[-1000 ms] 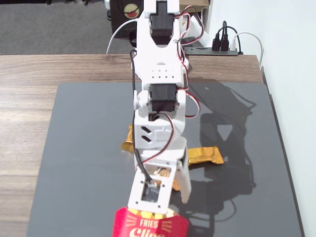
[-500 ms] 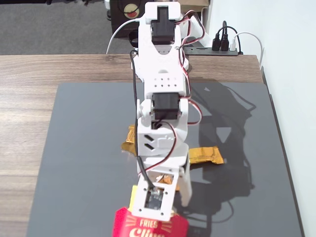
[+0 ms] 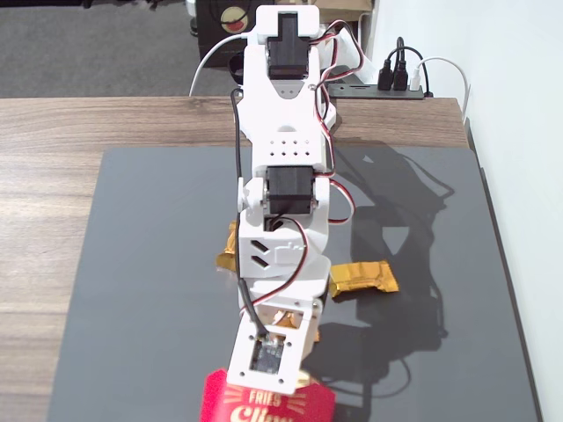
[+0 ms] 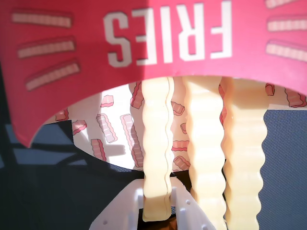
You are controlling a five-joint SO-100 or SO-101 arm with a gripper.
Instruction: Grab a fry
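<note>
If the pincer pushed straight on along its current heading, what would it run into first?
Probably the grey table top: the pincer points almost straight down at it and already straddles the leftmost fry in the wrist view. Depth is unclear.

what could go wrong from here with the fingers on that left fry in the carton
1. The white fingers pinch only the tip of the left pale-yellow crinkle-cut fry, so it may slip out when pulled.
2. The middle fry lies right beside it and could be dragged along.
3. The light red "FRIES" carton might shift or tip.
</note>
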